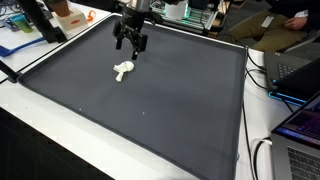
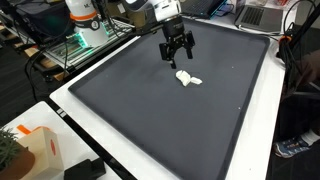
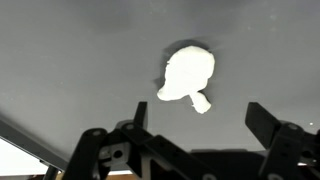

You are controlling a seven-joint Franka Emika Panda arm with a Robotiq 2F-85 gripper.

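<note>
The mat is dark grey and matt, with a fine grain like cloth or rubber, and it has a smooth black edging. The white piece looks smooth and matt; whether it is plastic or soft rubber cannot be told. The fingers are black, hard and faintly glossy. The surface is smooth and dark grey.

white lump, dark grey mat

A dark mat covers the white table; a laptop sits beside its edge.
</note>
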